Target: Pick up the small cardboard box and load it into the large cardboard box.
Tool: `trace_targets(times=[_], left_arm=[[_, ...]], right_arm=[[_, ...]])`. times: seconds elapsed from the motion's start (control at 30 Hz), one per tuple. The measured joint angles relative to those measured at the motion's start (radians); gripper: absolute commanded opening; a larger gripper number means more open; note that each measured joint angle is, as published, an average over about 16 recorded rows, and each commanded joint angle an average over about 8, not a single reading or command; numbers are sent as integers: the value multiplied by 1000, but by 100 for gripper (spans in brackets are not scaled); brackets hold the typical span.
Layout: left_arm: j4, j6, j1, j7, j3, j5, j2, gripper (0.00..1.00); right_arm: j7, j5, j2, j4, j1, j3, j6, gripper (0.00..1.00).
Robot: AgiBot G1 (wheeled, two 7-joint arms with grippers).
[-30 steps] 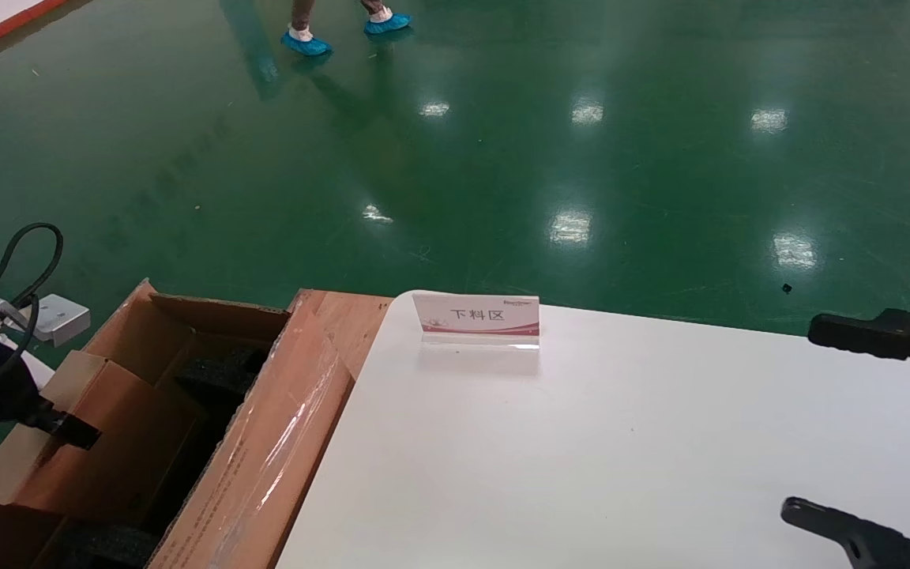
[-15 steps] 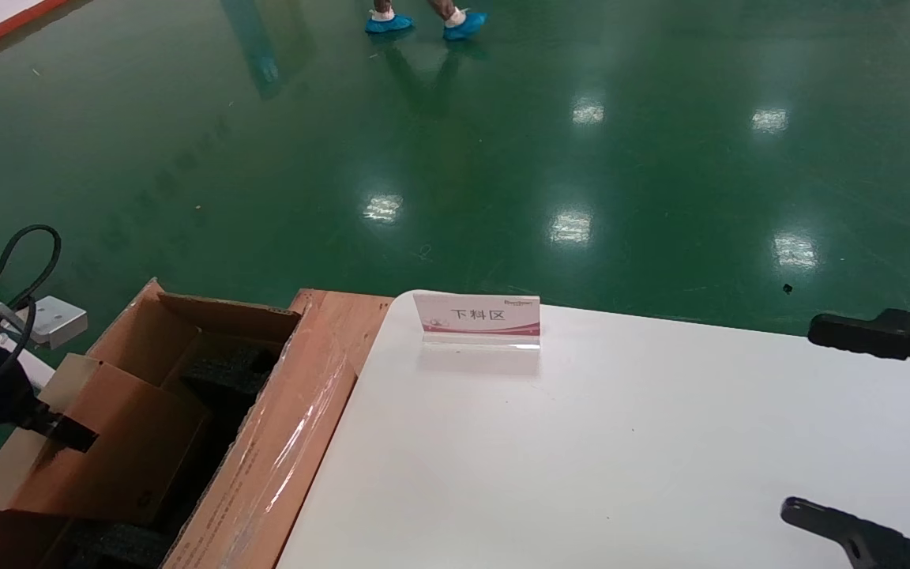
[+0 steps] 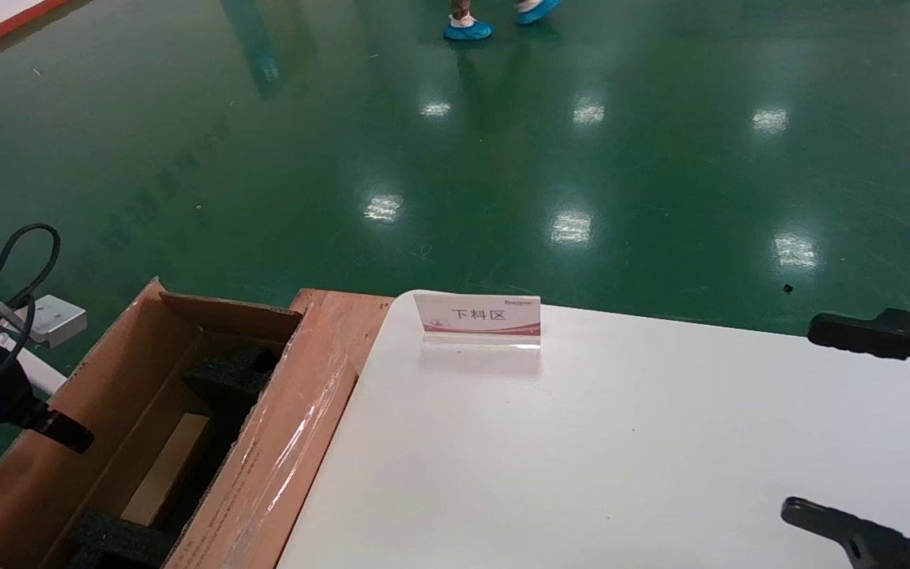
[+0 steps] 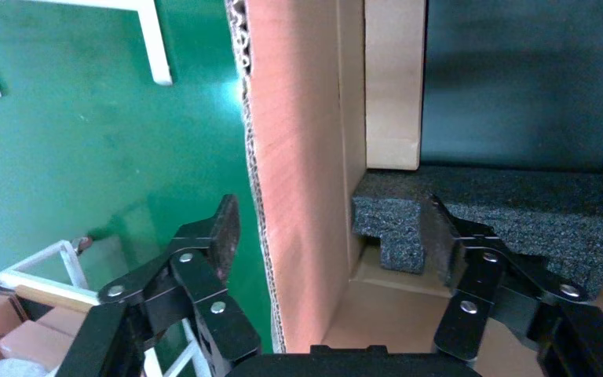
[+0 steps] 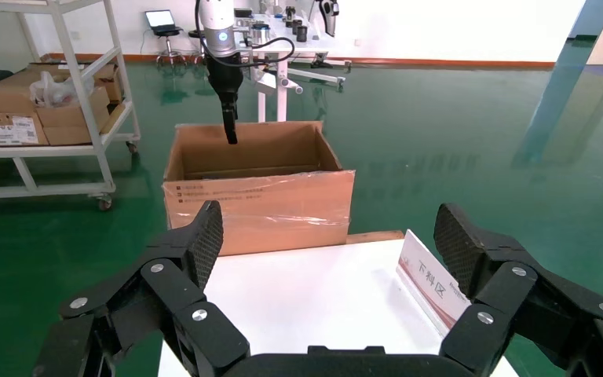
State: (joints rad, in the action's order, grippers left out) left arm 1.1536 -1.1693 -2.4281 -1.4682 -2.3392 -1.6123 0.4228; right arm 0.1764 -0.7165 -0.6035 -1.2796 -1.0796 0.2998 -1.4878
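The small cardboard box (image 3: 167,466) lies low inside the large cardboard box (image 3: 289,427), showing as a pale tan strip between black foam pieces (image 3: 234,371). My left gripper (image 3: 68,433) hangs at the large box's left wall, open and holding nothing. In the left wrist view the left gripper (image 4: 330,228) straddles that corrugated wall (image 4: 298,196), one finger outside and one over the foam (image 4: 479,212), with the small cardboard box (image 4: 392,86) beyond. My right gripper (image 3: 826,423) stands open and empty above the table's right side, seen wide apart as the right gripper (image 5: 331,236).
A white table (image 3: 581,458) adjoins the large box, with a small standing sign (image 3: 477,316) near its far edge. Green floor lies beyond, where a person's blue-covered feet (image 3: 468,30) walk. A shelf cart with cartons (image 5: 47,118) stands past the large box (image 5: 259,204).
The small box, held tilted at the large box's mouth by my left gripper, has been let go and dropped down inside. The walking person has moved right. The right arm is still.
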Motion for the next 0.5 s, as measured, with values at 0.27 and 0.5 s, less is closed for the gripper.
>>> trace_targets(times=[0.27,0.5], left_arm=[[60,37,-66,107,56,37,8,100],[129,101,-138,244,136,120,7,100]], right_arm=[[0,0,0,0,0,0,0,100],[0,0,0,1,0,1,0,100]])
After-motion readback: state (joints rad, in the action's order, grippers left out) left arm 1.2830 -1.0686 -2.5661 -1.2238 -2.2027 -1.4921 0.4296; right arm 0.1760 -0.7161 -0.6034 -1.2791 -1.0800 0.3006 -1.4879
